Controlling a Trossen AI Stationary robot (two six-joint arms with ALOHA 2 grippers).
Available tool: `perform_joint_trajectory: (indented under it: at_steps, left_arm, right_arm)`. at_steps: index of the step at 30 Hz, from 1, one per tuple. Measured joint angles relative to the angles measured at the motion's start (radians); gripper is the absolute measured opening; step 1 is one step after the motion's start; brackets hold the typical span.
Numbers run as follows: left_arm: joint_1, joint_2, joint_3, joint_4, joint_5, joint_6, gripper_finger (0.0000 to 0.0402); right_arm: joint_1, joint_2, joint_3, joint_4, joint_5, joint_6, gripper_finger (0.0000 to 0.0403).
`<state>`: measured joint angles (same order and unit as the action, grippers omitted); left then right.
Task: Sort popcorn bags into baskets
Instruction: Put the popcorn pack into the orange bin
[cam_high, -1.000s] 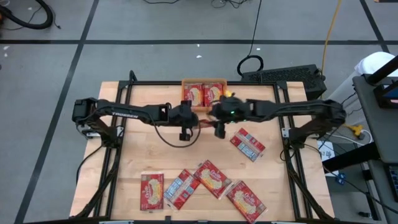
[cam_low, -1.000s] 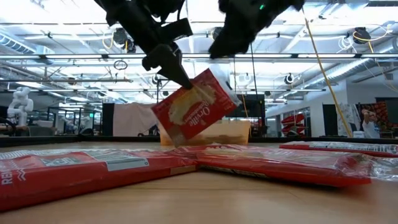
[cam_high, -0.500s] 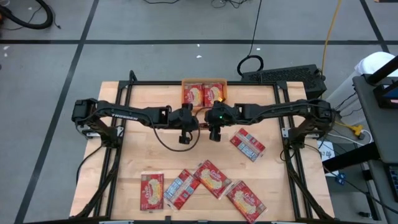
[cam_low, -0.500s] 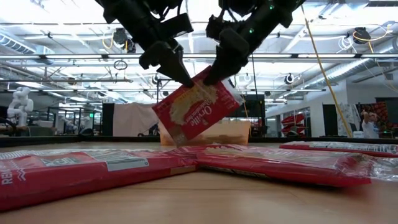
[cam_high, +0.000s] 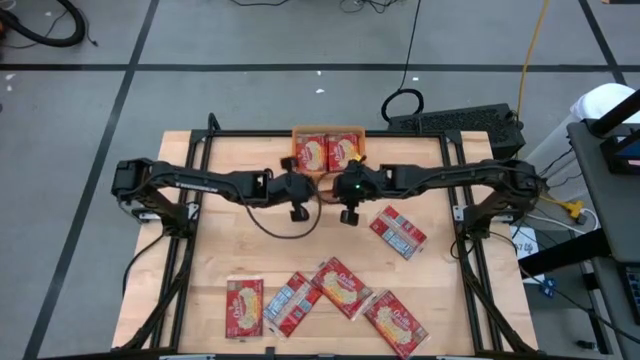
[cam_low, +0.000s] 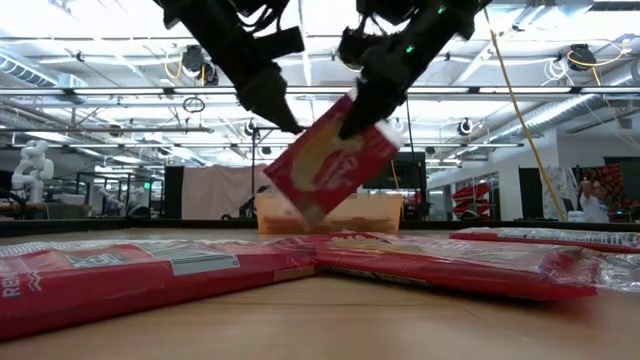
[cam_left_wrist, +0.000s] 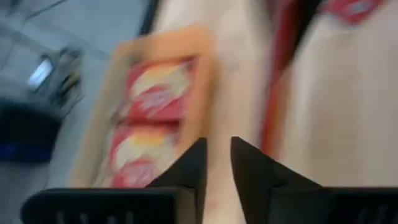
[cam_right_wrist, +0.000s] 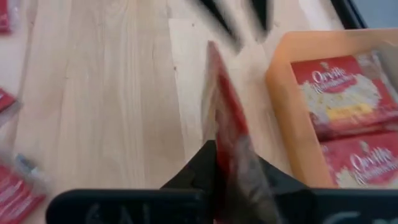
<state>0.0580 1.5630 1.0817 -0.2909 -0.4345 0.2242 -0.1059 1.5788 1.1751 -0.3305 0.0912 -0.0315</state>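
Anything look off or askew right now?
Only the airborne popcorn bag: it hangs tilted above the table, pinched at one edge by the right hand, short of the orange basket. Nothing spilled or torn.

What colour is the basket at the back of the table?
Translucent orange; the basket shows best in the right wrist view, with red popcorn bags inside.

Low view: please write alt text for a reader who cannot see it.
A red popcorn bag hangs tilted above the table, pinched at its top by the right gripper, with the left gripper just beside it. Behind stands an orange basket; more bags lie flat in front.
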Motion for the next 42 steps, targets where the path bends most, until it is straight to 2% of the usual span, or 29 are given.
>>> perform_joint_trajectory:
  at_steps: [5,11,15,21,25,31,34,37,42]
  left_arm:
    - [0.012,-0.055,-0.002,-0.074,-0.029,-0.084,0.0108]
    - [0.044,-0.129,-0.134,-0.01,-0.055,-0.21,0.011]
    - [0.054,-0.173,-0.263,0.156,-0.066,-0.313,0.011]
    - [0.015,-0.205,-0.396,0.523,-0.003,-0.333,0.0111]
    - [0.004,-0.208,-0.438,0.74,0.044,-0.309,0.0111]
    - [0.042,-0.194,-0.446,0.976,0.232,-0.324,0.0124]
    - [0.062,-0.184,-0.445,1.085,0.343,-0.315,0.0157]
    - [0.066,-0.161,-0.447,1.159,0.356,-0.304,0.0205]
    - [0.047,-0.111,-0.446,1.328,0.357,-0.259,0.027]
  right_arm:
    - [0.002,-0.1,-0.013,-0.087,0.065,0.001,0.0008]
    - [0.002,-0.257,-0.126,-0.003,0.095,0.043,0.0015]
    - [0.003,-0.358,-0.283,0.256,0.093,0.046,0.0009]
    - [-0.001,-0.426,-0.523,0.838,0.095,0.04,0.0009]
    - [-0.012,-0.417,-0.595,1.151,0.096,-0.011,0.0009]
    - [-0.019,-0.374,-0.601,1.36,0.056,-0.037,0.0009]
    - [-0.019,-0.333,-0.599,1.456,0.02,-0.034,0.0009]
    - [-0.018,-0.265,-0.599,1.581,-0.041,0.0,0.0009]
    - [-0.006,-0.128,-0.599,1.797,-0.068,0.052,0.0009]
